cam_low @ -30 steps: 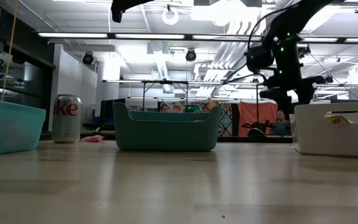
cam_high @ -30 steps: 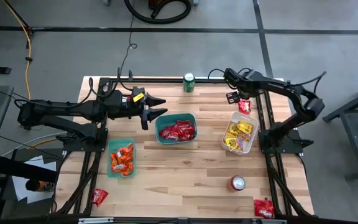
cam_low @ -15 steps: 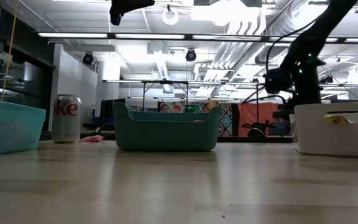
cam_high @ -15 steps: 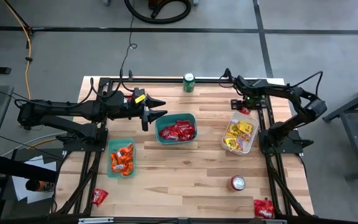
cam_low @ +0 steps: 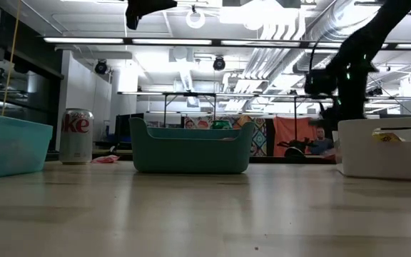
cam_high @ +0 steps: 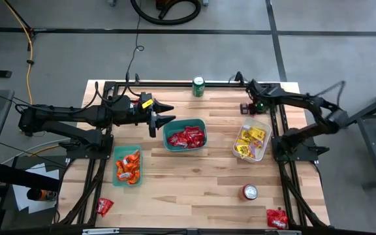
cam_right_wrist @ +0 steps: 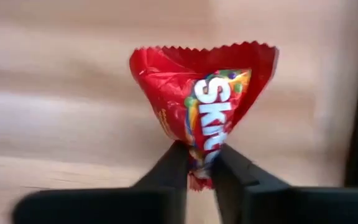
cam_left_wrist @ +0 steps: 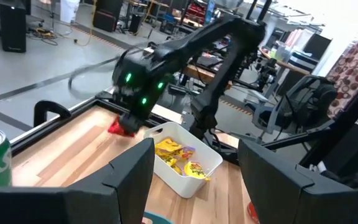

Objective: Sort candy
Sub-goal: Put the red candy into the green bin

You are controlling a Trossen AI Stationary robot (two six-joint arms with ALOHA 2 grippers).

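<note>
My right gripper (cam_right_wrist: 199, 168) is shut on a red candy packet (cam_right_wrist: 201, 102) over the table's far right, just beyond the white bin (cam_high: 264, 132) of yellow candy. In the left wrist view the same packet (cam_left_wrist: 122, 126) shows red under that gripper. My left gripper (cam_high: 168, 112) hangs open in the air left of the teal bin (cam_high: 185, 147) of red candy, with nothing between its fingers. A light teal bin (cam_high: 116, 166) holds orange candy. Loose red packets lie at the near left (cam_high: 104, 207) and the near right (cam_high: 277, 218). My right gripper pinches one end of the red packet (cam_right_wrist: 199, 155) between its two fingertips, coming from above and pointing down. That end is bunched narrow in the pinch, and the rest fans out wide past the fingers toward its zigzag edge (cam_right_wrist: 204, 50). Whether it is clear of the wood, I cannot tell.
A green can (cam_high: 198, 85) stands at the far edge and a red-silver can (cam_high: 249, 191) at the near right. Black frame rails (cam_high: 281, 124) run along the table's sides, close to the right gripper. Bare wood lies between the bins and the near edge.
My right gripper has gone down onto the red packet by the white bin, and has shut on it. The packet, flat on the wood before, is now bunched at the pinched end.
</note>
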